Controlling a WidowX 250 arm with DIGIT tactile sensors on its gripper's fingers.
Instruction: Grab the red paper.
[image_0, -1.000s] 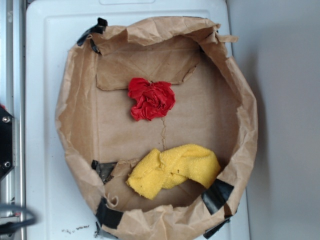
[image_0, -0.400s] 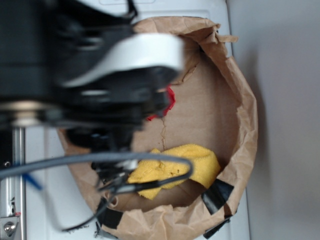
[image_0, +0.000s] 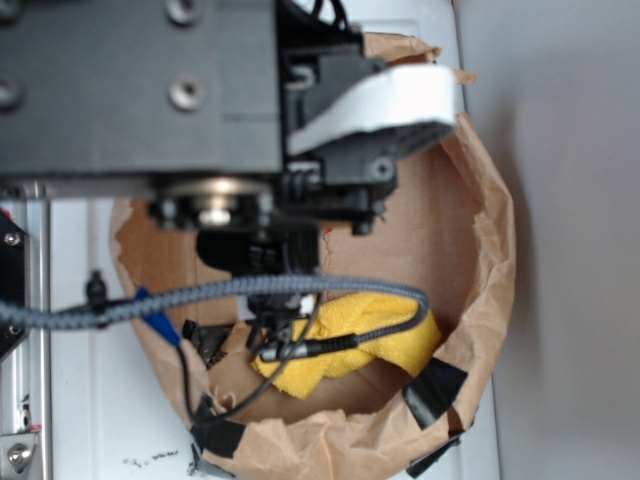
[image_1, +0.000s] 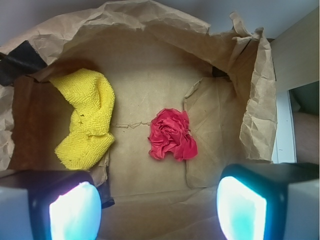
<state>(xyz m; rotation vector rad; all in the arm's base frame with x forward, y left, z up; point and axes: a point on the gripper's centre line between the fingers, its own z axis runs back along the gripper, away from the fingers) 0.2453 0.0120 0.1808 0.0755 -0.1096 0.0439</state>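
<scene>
Now the arm covers the bag; open end effector (image_1: 157, 210) hangs above red paper (image_1: 172, 135). Drifting toward nine o'clock risks catching yellow cloth (image_1: 87, 120).

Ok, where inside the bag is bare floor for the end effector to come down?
Bare floor lies between the yellow cloth and the red paper, and in front of the red paper toward the open end effector. Behind the red paper is clear too. The left side is crowded by the cloth against the paper bag wall.

White table (image_0: 90, 400) has a big brown paper bag (image_0: 480, 300) sitting right on it, walls rolled down, black tape (image_0: 433, 392) patches along the rim.
</scene>
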